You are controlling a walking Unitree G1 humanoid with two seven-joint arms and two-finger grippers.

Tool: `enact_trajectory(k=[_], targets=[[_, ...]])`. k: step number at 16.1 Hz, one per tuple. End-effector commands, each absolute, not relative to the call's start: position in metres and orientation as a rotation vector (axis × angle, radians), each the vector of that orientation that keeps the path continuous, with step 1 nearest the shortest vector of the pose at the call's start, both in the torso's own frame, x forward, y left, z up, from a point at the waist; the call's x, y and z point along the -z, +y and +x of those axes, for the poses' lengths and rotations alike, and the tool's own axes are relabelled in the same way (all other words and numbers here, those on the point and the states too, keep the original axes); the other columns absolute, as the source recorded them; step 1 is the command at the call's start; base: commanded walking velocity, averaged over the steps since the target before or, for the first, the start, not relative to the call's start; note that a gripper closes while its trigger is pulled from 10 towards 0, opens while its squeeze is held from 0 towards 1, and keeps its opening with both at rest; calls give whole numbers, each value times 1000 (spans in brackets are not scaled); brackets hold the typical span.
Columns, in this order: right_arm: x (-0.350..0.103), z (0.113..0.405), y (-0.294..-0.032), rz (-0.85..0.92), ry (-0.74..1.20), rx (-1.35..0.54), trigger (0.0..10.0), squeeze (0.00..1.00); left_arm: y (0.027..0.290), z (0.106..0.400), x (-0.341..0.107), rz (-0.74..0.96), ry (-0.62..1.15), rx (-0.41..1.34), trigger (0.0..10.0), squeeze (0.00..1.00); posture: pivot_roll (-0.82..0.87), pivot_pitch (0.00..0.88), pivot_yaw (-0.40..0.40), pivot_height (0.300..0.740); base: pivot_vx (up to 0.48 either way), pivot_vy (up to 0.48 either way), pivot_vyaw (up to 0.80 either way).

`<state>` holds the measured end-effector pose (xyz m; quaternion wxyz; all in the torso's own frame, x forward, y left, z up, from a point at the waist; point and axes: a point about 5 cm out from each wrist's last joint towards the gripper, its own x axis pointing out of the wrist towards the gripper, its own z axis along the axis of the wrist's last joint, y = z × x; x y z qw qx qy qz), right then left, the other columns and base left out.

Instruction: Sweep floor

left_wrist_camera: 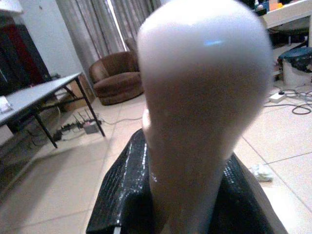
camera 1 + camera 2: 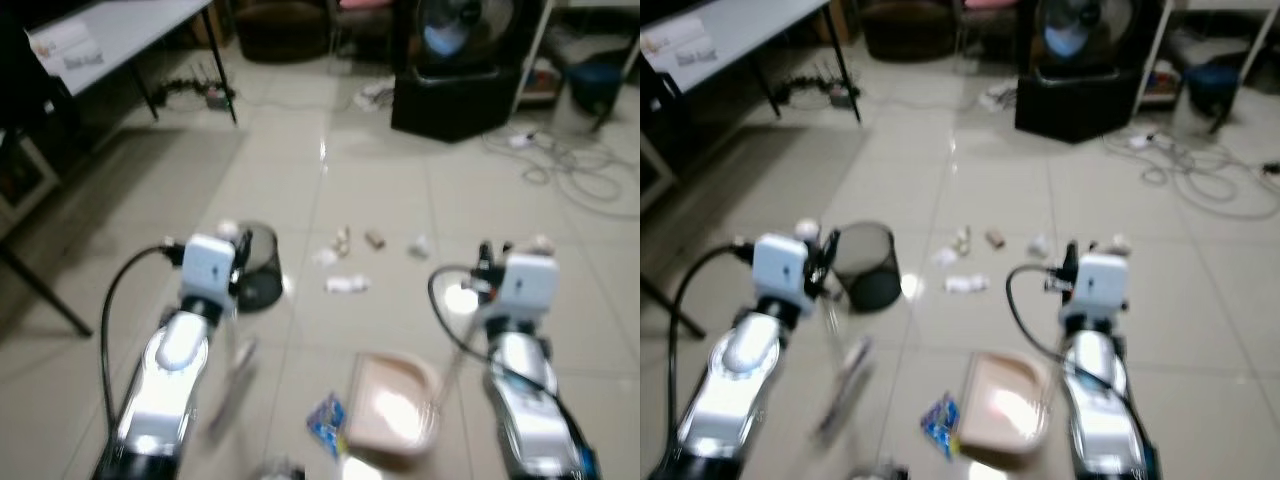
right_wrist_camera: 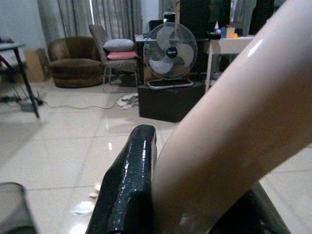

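Far left: grey table [image 2: 140,30], sheet [image 2: 66,52] on top, print unreadable. Left gripper [image 1: 195,195] clamped on pale broom handle [image 1: 204,92]; broom [image 2: 232,385] slants down to floor, blurred. Just beyond: black mesh bin [image 2: 258,268]. Centre floor: scattered litter [image 2: 345,285], wrappers and small scraps, near bin. Nearer robot: blue packet [image 2: 325,422], lettering illegible, touching pink dustpan [image 2: 392,402]. Right gripper [image 3: 195,195] clamped on dustpan handle [image 3: 243,122]. Background: fan [image 3: 170,51] on black box [image 2: 455,100], hub label unreadable; cables [image 2: 575,165] far right.
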<state>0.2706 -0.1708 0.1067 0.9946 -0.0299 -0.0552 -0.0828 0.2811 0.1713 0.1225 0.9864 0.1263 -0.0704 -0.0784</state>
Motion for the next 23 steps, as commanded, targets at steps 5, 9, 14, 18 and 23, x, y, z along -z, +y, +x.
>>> enact_trajectory(k=[5,9,14,18,23], targets=[[-122,279,-163,-14,-108,143,10000,0,177,286,-150,311,-195,124,10000,0,-58,0,133,740,0,-342,0],[-120,279,-162,-15,-58,117,10000,0,169,286,-147,308,-171,143,10000,0,-62,0,142,740,0,-342,0],[-123,281,-160,-55,-47,93,10000,0,167,287,-144,283,-145,123,10000,0,-73,0,123,740,0,-64,0],[-121,284,-155,-105,-16,28,10000,0,165,282,-142,290,-148,123,10000,0,-70,0,99,740,0,0,200],[-109,285,-151,-90,37,-8,10000,0,162,281,-141,294,-133,133,10000,0,-57,0,98,740,300,0,800]])
